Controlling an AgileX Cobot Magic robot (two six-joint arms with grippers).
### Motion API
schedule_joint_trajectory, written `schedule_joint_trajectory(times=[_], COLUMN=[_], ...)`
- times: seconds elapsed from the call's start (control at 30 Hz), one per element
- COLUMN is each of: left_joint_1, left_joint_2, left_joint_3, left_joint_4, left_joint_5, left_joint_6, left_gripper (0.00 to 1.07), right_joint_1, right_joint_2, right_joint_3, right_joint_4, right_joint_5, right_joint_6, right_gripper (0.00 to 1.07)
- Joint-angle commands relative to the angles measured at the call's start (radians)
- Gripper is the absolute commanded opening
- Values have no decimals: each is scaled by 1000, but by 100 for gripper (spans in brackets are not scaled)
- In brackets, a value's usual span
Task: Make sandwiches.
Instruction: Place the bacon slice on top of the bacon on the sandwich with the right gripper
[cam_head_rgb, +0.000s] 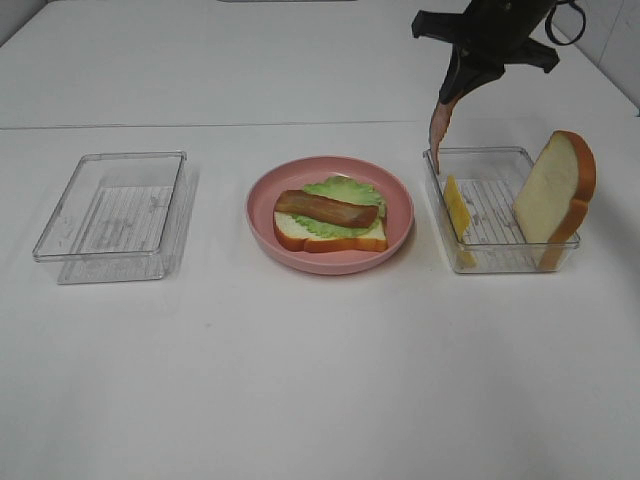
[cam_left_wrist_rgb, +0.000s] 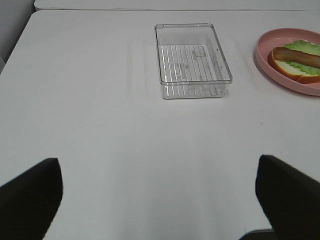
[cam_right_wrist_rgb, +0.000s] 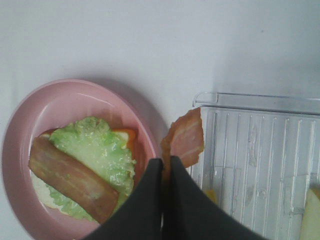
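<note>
Right pincer (cam_right_wrist_rgb: 163, 167) — matte black, tapered, smooth-sided

Plain white worktop (cam_head_rgb: 300, 380), three things sitting on it: a clear tray (cam_head_rgb: 490, 220) closest to the right gripper (cam_head_rgb: 463, 82), pink plate (cam_head_rgb: 330, 265) just beside that, second clear tray (cam_head_rgb: 110, 210) farthest off.

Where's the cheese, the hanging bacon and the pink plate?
cheese (cam_head_rgb: 456, 207): high view, middle of slice.
hanging bacon (cam_head_rgb: 443, 121): high view, middle of strip.
pink plate (cam_head_rgb: 257, 207): high view, left rim.
</note>
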Motion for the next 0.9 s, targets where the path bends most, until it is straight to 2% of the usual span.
schedule_joint_trajectory(times=[0.03, 0.13, 0.2, 0.4, 0.57, 0.77, 0.9], left_joint_1=[1, 1, 1, 1, 1, 1, 1], left_joint_2=[-18, -18, -18, -18, -18, -18, -18], left_joint_3=[1, 1, 1, 1, 1, 1, 1], left_joint_4=[-9, -9, -9, -9, -9, -9, -9], left_joint_5=[-6, -6, -6, -6, -6, -6, -6], left_joint_6=[4, 4, 4, 4, 4, 4, 4], left_gripper=[100, 100, 100, 100, 100, 100, 100], right_joint_1=[10, 38, 91, 157, 245, 329, 342], right_joint_2=[-41, -82, -120, -127, -97, -29, 14], right_joint_3=[-1, -1, -1, -1, -1, -1, -1], right_joint_4=[8, 7, 12, 44, 177, 200, 212], right_joint_5=[109, 109, 94, 78, 32, 27, 23], right_joint_6=[7, 4, 5, -13, -74, -94, -98], right_gripper=[0, 0, 0, 0, 0, 0, 0])
